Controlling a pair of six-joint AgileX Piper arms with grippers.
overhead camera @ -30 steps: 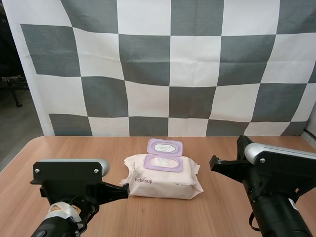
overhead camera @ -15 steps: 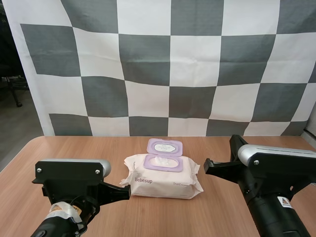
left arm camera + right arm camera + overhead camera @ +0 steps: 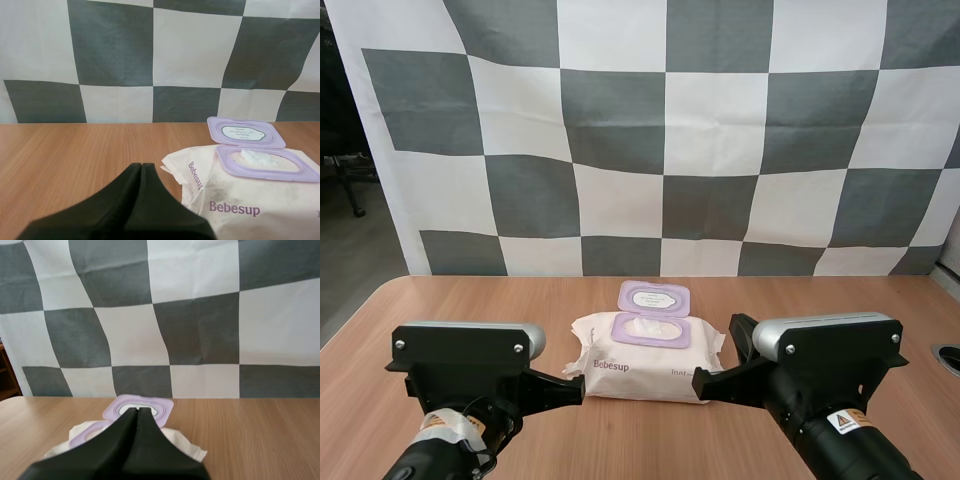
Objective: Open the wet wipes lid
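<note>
On the wooden table (image 3: pixel 470 300) the biggest change is the right arm: in the high view it moves from the right edge of the frame toward the centre, and the right gripper (image 3: pixel 700 383) now stands at the right front corner of the pack of wet wipes (image 3: pixel 650 365); whether it touches the pack I cannot tell. Its fingers lie together as one closed wedge, holding nothing. The left gripper (image 3: pixel 578 385) stays at lower left, just beside the pack's left end, also closed and empty. The pack lies at lower centre, not shifted. Its purple lid (image 3: pixel 653 297) is already folded back and a white wipe (image 3: pixel 650 326) shows in the opening, so I judge the task done.
</note>
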